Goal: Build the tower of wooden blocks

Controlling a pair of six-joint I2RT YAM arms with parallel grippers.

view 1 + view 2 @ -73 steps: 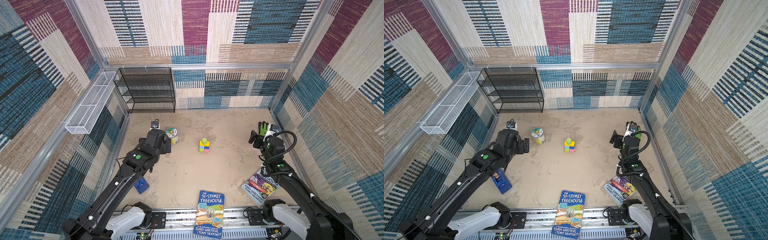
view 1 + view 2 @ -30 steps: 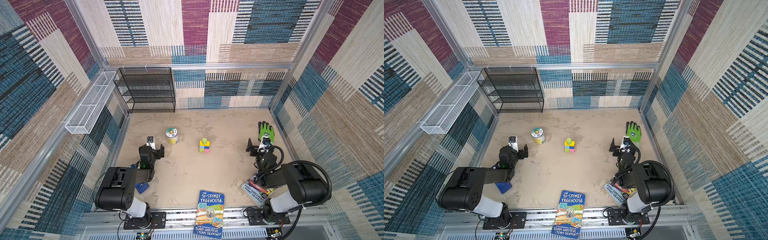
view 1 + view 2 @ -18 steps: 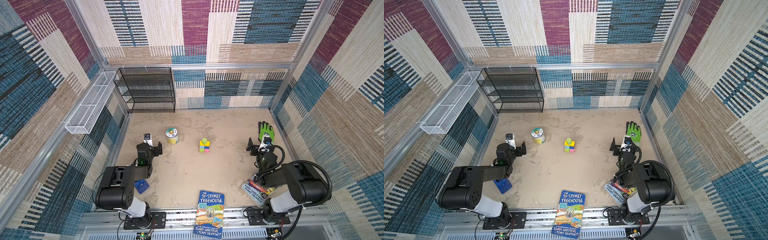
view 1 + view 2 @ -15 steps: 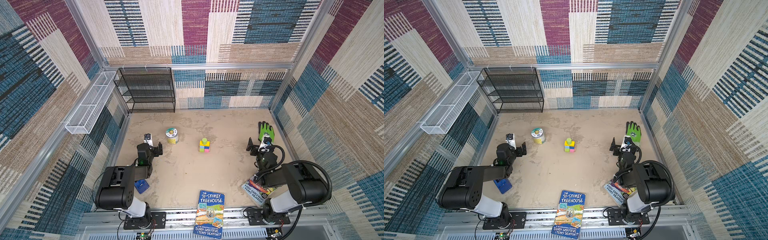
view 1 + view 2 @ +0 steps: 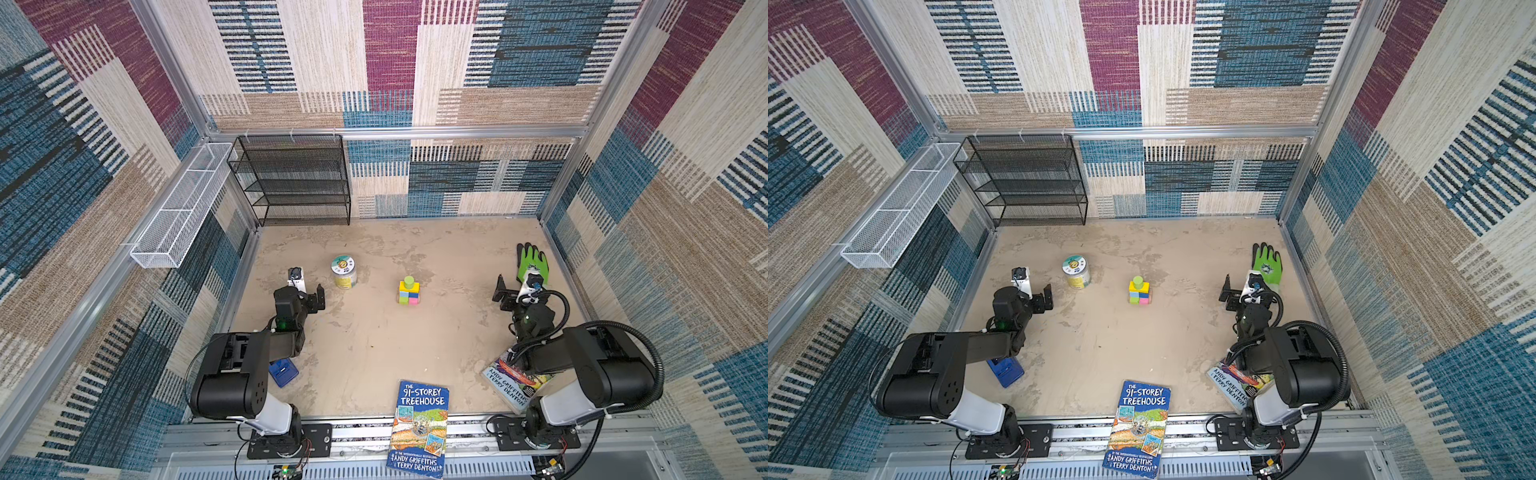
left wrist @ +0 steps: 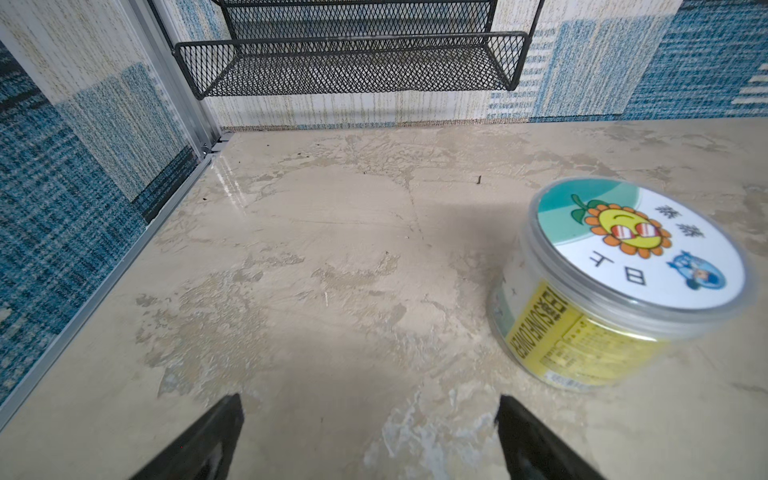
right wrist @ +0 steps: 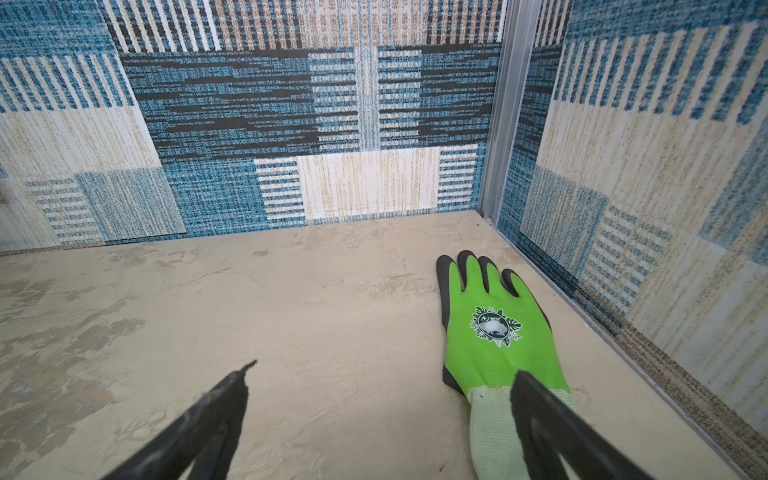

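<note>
The tower (image 5: 408,291) (image 5: 1139,291) stands mid-floor in both top views. A lime cylinder sits on a yellow block, with lime, light-blue and pink wood blocks beneath. My left gripper (image 5: 306,293) (image 5: 1034,293) is low above the floor well to the tower's left, beside the tin, open and empty. The left wrist view shows its fingertips (image 6: 505,409) spread over bare floor around the left gripper (image 6: 370,405). My right gripper (image 5: 513,291) (image 5: 1239,293) (image 7: 384,370) is far right of the tower, open and empty, with one finger over a glove's cuff.
A round tin (image 5: 344,272) (image 6: 623,282) stands just right of the left gripper. A green glove (image 5: 532,259) (image 7: 494,332) lies by the right wall. A blue case (image 5: 284,371) lies under the left arm. Two books (image 5: 419,428) (image 5: 513,382) lie at the front. A black shelf (image 5: 295,183) stands at the back.
Both arms have drawn back from their raised, extended poses and now reach out lower down, with bent elbows. Over the last second the left gripper shifted slightly back and left. The tower is unchanged.
</note>
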